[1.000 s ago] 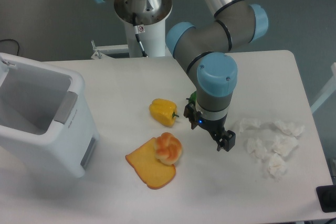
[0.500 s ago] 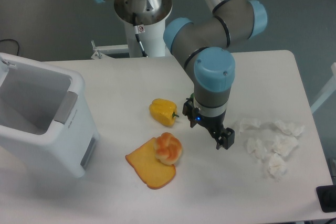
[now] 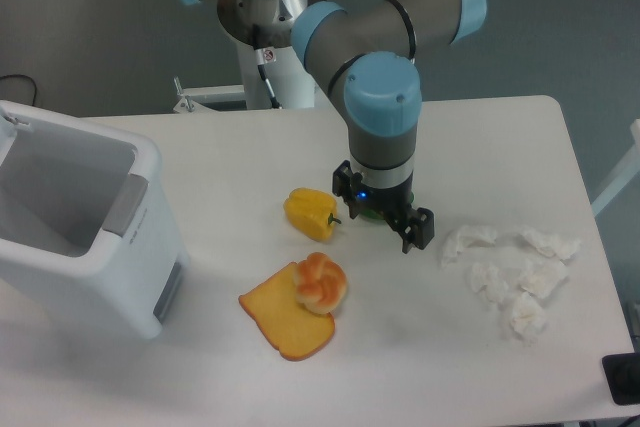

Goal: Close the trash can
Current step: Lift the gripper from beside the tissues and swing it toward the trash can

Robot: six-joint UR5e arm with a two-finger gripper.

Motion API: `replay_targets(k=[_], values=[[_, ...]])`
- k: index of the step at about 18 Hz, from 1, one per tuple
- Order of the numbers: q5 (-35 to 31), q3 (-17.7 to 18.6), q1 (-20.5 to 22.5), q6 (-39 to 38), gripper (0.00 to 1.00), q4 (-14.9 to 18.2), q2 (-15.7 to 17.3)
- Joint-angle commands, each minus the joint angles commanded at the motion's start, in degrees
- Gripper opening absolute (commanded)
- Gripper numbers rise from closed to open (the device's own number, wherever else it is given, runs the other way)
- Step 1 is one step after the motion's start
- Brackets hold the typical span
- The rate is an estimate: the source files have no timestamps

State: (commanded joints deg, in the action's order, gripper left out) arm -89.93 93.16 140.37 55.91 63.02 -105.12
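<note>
Since 1.0 s ago the arm has swung left and toward the back of the table: the gripper [image 3: 405, 232], which hung close to the crumpled tissues, now sits higher in frame, just right of the yellow pepper [image 3: 311, 213], and the blue wrist cap has shifted left with it. Nothing else on the table has moved. Gripper state: both dark fingers are clearly resolved below the wrist, spread wide apart; the gripper is fully open, and nothing is seen held. A small green item [image 3: 372, 214] peeks out behind the wrist, mostly occluded, identity unclear. Trash can [image 3: 90, 237] stands at the far left edge of the white table [image 3: 230, 157], well apart from the gripper, with the pepper and open tabletop between them. Bin mouth faces up and is uncovered, grey interior visible; grey latch tab [image 3: 126, 205] sits on the rim on the side toward the gripper. Lid only partly in frame at the upper left, raised. In front of the pepper lies 1 orange bread slice [image 3: 282, 322] with a round bun [image 3: 321, 283] resting on its upper right corner. Tissues [image 3: 512, 272] lie scattered right of the gripper, not touching it.
</note>
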Motion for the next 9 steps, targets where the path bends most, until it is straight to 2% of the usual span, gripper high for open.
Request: replay_targets(k=[4, 9], values=[[7.7, 0.3, -0.6, -10.6, 1.0, 2.9, 5.5], [10.7, 0.3, -2.1, -13.1, 1.0, 10.7, 12.8]])
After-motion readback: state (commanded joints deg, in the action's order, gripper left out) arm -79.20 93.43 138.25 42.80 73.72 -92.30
